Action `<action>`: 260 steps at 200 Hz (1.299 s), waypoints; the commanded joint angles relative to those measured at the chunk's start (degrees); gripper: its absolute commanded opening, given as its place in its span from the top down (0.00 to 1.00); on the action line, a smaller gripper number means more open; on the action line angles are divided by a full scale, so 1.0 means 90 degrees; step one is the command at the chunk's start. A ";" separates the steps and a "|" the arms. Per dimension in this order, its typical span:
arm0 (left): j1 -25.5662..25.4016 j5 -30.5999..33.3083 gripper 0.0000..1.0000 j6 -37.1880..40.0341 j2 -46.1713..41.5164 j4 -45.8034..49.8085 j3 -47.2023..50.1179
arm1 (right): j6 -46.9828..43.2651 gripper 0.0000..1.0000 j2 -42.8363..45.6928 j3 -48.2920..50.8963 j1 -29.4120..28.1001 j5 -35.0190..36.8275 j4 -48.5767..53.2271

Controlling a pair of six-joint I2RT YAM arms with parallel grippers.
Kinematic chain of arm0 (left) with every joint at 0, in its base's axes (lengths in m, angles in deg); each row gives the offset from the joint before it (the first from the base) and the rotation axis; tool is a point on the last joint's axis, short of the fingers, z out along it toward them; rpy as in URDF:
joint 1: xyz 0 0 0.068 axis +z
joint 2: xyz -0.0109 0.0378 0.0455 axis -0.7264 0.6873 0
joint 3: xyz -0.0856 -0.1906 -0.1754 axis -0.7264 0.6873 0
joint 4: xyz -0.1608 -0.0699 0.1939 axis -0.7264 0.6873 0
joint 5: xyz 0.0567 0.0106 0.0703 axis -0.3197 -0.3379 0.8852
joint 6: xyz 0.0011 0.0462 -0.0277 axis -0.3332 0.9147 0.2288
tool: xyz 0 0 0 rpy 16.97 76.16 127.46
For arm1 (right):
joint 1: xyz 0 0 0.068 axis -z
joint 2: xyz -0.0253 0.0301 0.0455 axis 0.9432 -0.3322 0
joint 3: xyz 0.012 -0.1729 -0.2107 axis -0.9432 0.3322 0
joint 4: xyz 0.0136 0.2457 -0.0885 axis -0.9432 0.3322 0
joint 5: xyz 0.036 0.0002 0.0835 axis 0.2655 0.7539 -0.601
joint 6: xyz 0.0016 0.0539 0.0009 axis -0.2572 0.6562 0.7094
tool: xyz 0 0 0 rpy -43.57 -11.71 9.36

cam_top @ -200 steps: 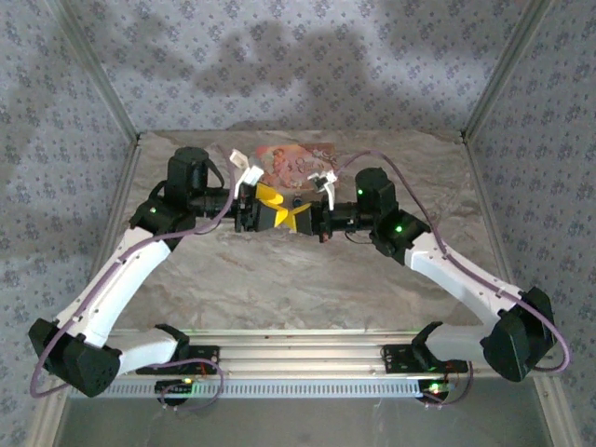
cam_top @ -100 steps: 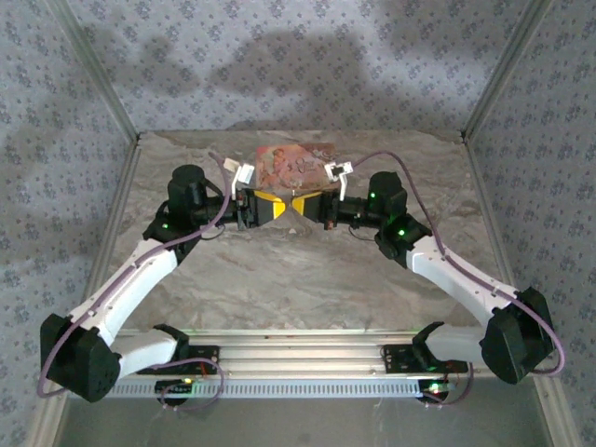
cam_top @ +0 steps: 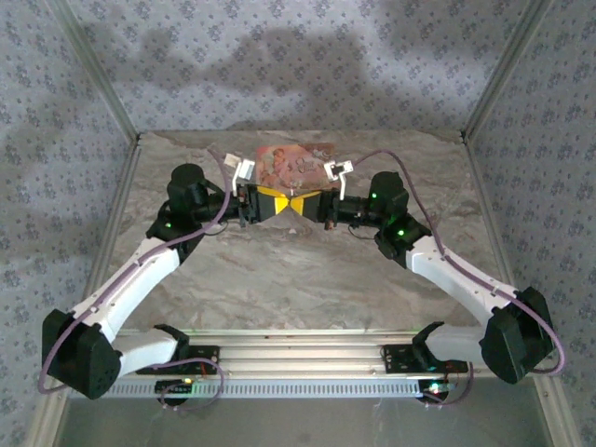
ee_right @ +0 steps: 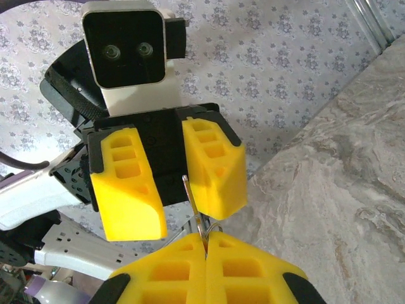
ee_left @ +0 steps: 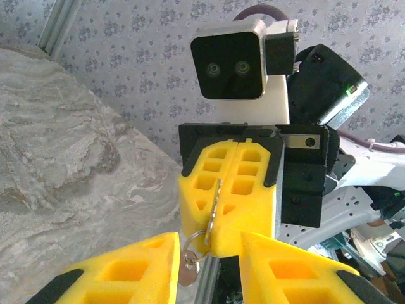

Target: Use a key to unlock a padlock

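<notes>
1. Left arm: reaches in over the table (cam_top: pixel 307 279) towards the middle, well out from my base.
2. Left claw (cam_top: pixel 282 201): faces my right claw tip to tip, just this side of a pink printed box (cam_top: pixel 293 165) lying at the far edge.
3. Left claw state: open. The right wrist view shows its two yellow pads (ee_right: pixel 130 190) standing clearly apart. In the left wrist view the same pads frame the bottom with a gap between them (ee_left: pixel 209 266).
4. Key (ee_left: pixel 216 199): thin metal blade, upright, pinched along the seam of my right claw's pads. It points towards the gap in my left claw (ee_right: pixel 177 202). I cannot tell whether it touches either left pad.
5. Key ring (ee_left: pixel 196 239): hangs from the blade just below the right claw's pads. A small round metal disc dangles from it, close beside one left pad.
6. Right claw (ee_left: pixel 223 215): closed, both pads pressed flat together, gripping the key. From its own wrist view the blade (ee_right: pixel 192 202) rises out of the shut seam (ee_right: pixel 205 253), with the ring (ee_right: pixel 214 227) beside it.
7. Right claw, top view (cam_top: pixel 304 200): meets the left at the centre, the yellow pads forming a bow-tie shape.
8. Right arm: stretched in from the right, mirroring the left.
</notes>
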 commanded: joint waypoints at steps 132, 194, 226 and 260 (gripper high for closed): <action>-0.0134 -0.0057 1.00 0.0697 -0.0015 0.0372 -0.0079 | -0.0266 0.82 -0.0119 -0.0300 -0.0130 0.0032 0.0460; -0.0126 0.0211 1.00 0.2897 0.0122 0.3522 -0.1127 | -0.1506 0.51 0.0484 -0.0843 0.0401 -0.0109 0.2854; -0.0126 -0.0407 1.00 0.3662 0.0504 0.4537 -0.1717 | -0.1688 0.48 0.0435 -0.1100 0.0535 -0.0537 0.3268; -0.0153 -0.0887 1.00 0.3928 0.0877 0.4962 -0.2174 | -0.1418 0.47 0.0187 -0.1067 0.0420 -0.0876 0.2870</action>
